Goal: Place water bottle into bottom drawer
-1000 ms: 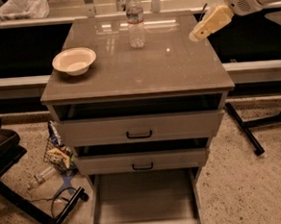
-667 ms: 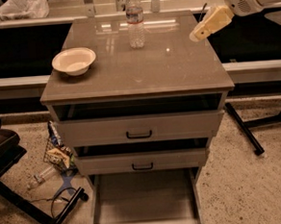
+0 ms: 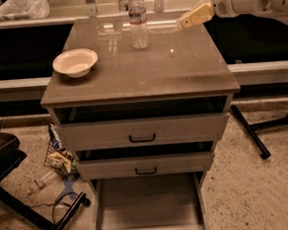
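Note:
The water bottle, clear and ribbed with a white cap and a pale label band, stands upright at the back middle of the cabinet top. My gripper hangs above the back right of the top, to the right of the bottle and apart from it, pointing left toward it. The bottom drawer is pulled out at floor level, with a bare flat floor and pale low side walls.
A white bowl sits on the left of the top. Two upper drawers with black handles are slightly ajar. A black chair frame and litter lie on the floor at left. A black stand leg is at right.
My gripper has moved left and a little up, closer to the water bottle. The bottle, bowl and drawers have not moved.

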### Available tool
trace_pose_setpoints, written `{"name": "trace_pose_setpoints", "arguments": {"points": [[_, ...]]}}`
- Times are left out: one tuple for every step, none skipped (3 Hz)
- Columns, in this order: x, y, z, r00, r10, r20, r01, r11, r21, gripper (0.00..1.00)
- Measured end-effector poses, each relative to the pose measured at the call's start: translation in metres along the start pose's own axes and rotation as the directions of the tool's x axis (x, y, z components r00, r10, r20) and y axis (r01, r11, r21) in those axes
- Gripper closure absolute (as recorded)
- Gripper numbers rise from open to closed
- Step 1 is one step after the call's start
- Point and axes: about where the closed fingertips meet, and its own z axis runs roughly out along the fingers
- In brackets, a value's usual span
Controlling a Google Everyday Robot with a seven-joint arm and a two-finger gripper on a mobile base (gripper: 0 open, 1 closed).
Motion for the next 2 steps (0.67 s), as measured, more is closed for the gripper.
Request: {"name": "trace_pose_setpoints", "arguments": {"points": [[0.020, -0.034, 0.053, 0.987, 0.132, 0.091, -0.138, 0.9881, 0.068, 0.00], [0.035, -0.045, 0.088, 0.960, 0.234, 0.154, -0.246, 0.9670, 0.065, 0.00]]}}
